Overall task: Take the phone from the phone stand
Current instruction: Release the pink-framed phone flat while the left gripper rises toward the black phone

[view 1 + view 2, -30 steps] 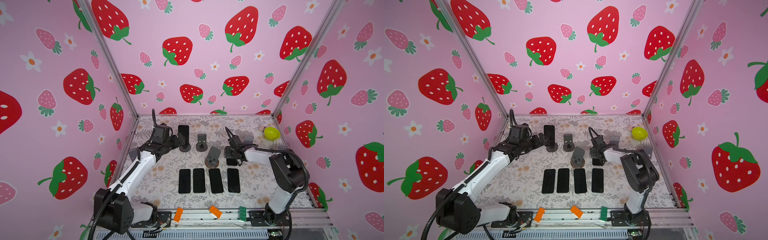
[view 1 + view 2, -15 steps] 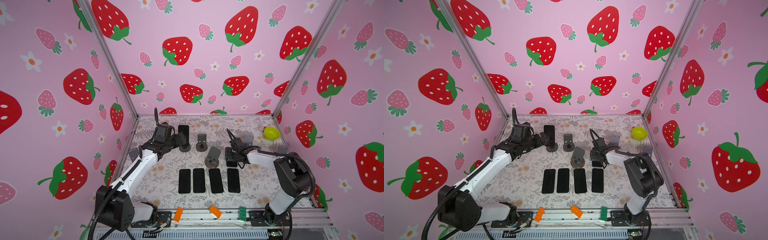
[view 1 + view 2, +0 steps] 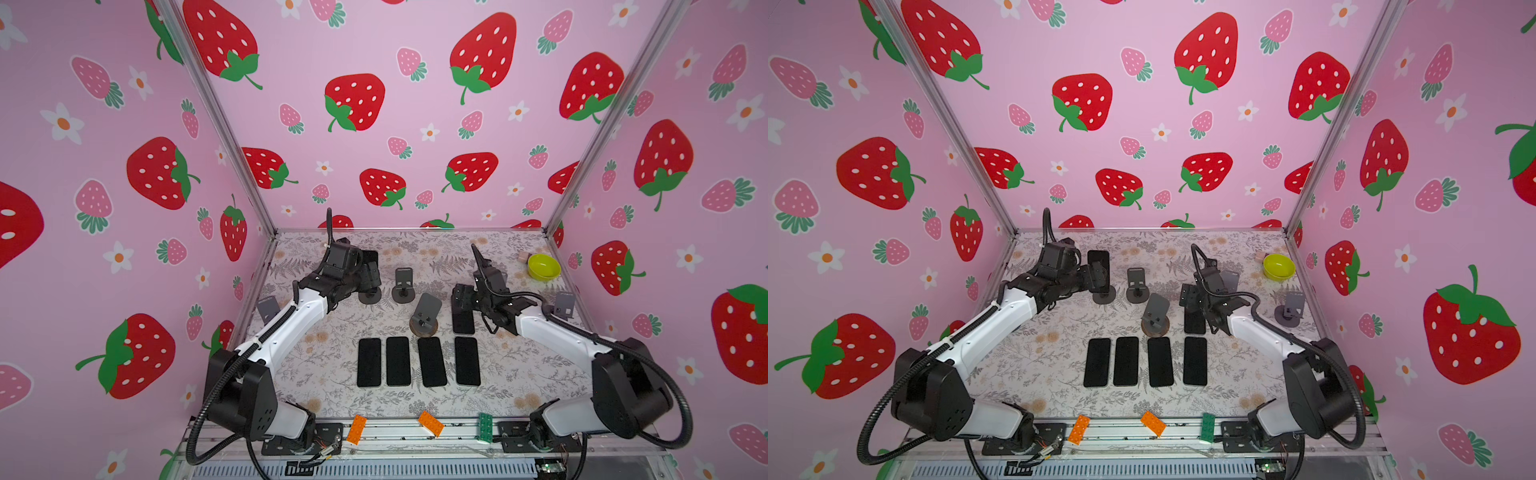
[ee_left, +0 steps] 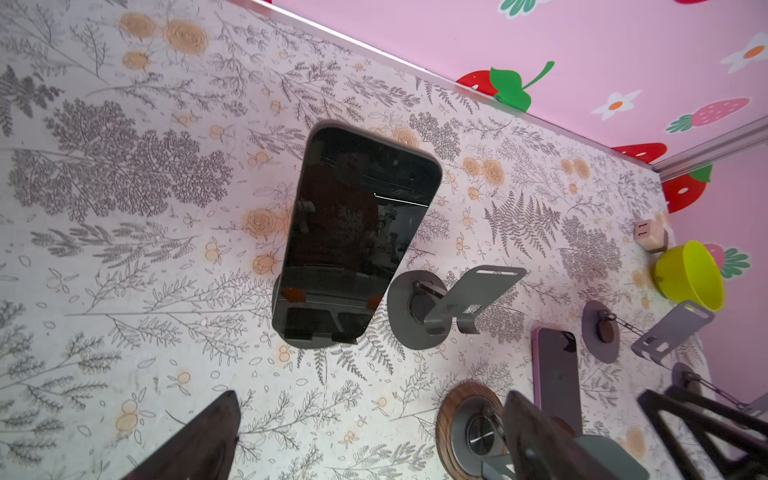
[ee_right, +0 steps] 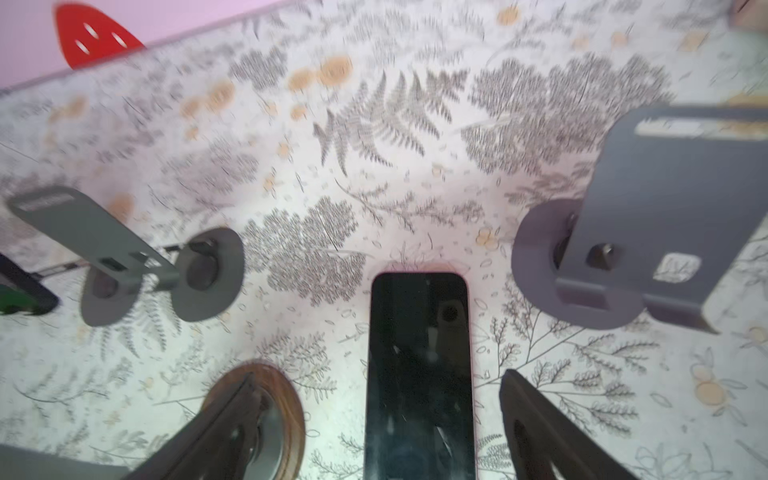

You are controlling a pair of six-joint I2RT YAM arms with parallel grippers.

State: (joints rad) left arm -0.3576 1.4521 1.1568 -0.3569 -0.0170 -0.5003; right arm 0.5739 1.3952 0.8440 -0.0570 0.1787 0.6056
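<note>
Since a second ago, the left gripper (image 3: pixel 368 276) has advanced toward the back-left phone stand (image 3: pixel 370 296), and the jaws of the right gripper (image 5: pixel 376 374) have spread apart. I record the phone (image 4: pixel 357 232) as seated in that phone stand, screen dark, leaning back. The left jaws stand wide with nothing between them, each finger (image 4: pixel 203 440) short of the phone. The right jaws are parted on either side of a second phone (image 5: pixel 419 374), which lies flat on the table (image 3: pixel 324 374). Gaps show at both of its long edges, though the right wrist view is blurred. A row of four phones (image 3: pixel 398 360) lies nearer the front. An empty stand (image 3: pixel 403 284) sits just beside the occupied one. A wood-based stand (image 3: pixel 424 318) stands between the arms. A yellow-green bowl (image 3: pixel 543 267) rests at the back right
</note>
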